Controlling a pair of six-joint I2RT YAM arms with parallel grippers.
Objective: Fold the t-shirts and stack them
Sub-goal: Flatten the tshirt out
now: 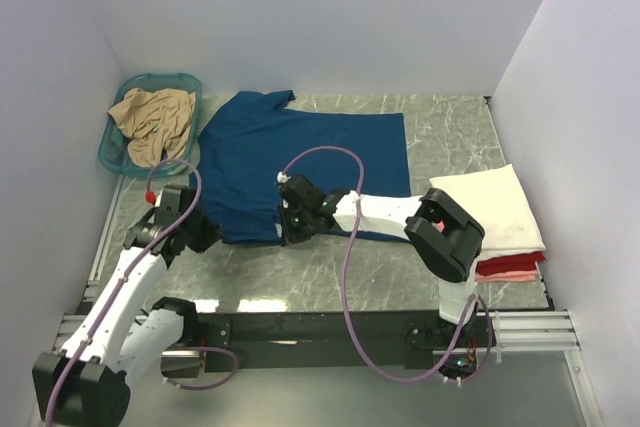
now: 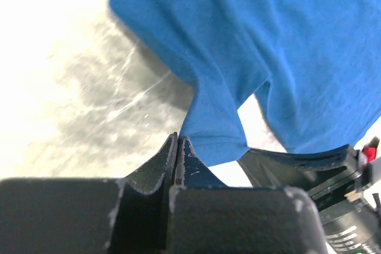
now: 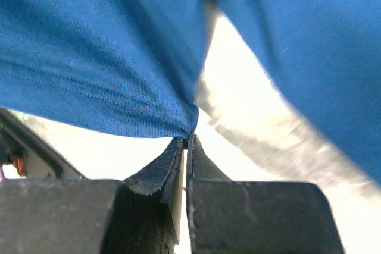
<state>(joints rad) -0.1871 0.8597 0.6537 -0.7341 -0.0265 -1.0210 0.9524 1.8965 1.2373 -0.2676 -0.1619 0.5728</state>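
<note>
A dark blue t-shirt (image 1: pixel 310 152) lies spread on the table, its collar towards the basket. My left gripper (image 1: pixel 207 231) sits at the shirt's near left corner. In the left wrist view it (image 2: pixel 178 142) is shut on a corner of the blue cloth (image 2: pixel 268 40), which rises off the table. My right gripper (image 1: pixel 292 231) is at the shirt's near edge, a little right of the left one. Its jaws (image 3: pixel 189 141) are shut on the hem of the blue cloth (image 3: pixel 89 46). A tan t-shirt (image 1: pixel 155 119) lies crumpled in the basket.
The teal basket (image 1: pixel 160 77) stands at the back left, touching the blue shirt's sleeve. At the right edge a folded cream-white shirt (image 1: pixel 490 209) tops a stack with red (image 1: pixel 512 263) and pink (image 1: pixel 505 275) layers. White walls enclose three sides.
</note>
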